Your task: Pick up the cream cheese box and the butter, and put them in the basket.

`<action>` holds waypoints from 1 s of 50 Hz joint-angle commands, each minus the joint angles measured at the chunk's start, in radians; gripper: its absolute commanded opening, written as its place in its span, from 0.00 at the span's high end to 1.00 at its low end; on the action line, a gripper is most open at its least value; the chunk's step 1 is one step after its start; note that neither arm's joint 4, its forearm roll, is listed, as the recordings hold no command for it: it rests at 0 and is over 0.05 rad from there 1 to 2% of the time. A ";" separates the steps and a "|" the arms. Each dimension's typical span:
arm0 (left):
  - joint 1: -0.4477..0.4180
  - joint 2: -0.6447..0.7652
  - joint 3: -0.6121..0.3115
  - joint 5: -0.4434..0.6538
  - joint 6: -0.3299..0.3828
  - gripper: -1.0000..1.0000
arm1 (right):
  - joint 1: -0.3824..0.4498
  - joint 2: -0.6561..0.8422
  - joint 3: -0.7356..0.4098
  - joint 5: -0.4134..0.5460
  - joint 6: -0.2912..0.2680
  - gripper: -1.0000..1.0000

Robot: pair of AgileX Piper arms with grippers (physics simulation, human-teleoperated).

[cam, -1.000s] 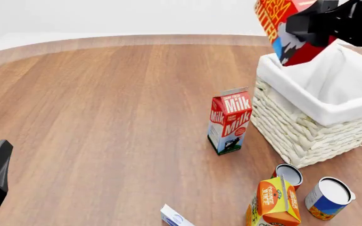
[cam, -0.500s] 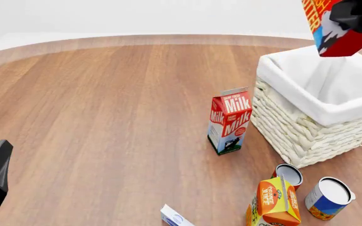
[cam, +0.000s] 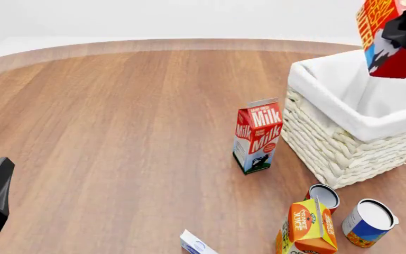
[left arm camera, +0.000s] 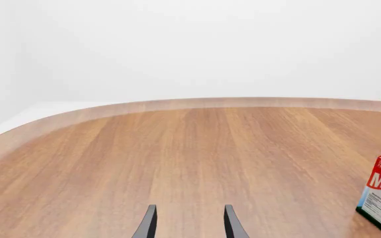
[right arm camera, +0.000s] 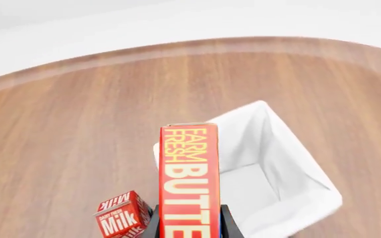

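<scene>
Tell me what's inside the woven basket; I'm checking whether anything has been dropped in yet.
Only white cloth lining shows inside the cream-white woven basket. The red butter carton hangs above it, hiding part of the interior.

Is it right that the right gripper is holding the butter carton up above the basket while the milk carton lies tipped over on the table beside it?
Not quite. The milk carton stands upright beside the basket, as the front view shows. The rest holds: the right gripper holds the butter carton in the air above the basket.
</scene>
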 commanded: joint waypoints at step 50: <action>0.000 0.000 0.000 0.000 0.000 0.00 | -0.032 0.052 0.142 -0.147 0.131 1.00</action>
